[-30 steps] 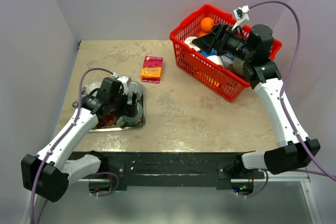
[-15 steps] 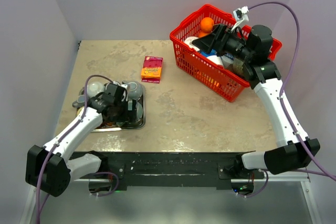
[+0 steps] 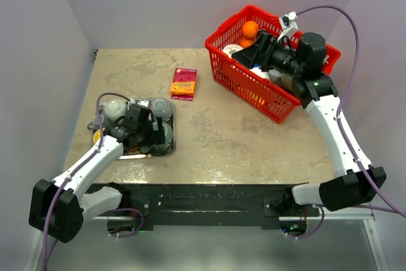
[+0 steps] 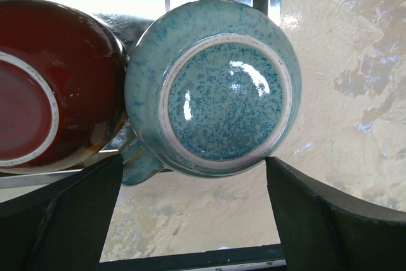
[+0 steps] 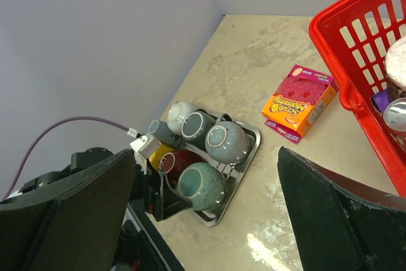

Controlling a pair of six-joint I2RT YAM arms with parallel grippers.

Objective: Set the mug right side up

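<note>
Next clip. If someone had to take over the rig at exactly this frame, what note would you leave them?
Left gripper: open, poised over the teal mug, holding nothing.
Right gripper: open, empty, up over the red basket.
Things: the teal mug sits base-up in the metal tray, beside a red mug that is also upside down.
Done: approach only; the teal mug is neither gripped nor turned.
Left: grip it, flip it, set it down upright.

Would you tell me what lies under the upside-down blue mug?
The blue mug rests base-up on the steel tray; whatever is inside it is covered.
</note>
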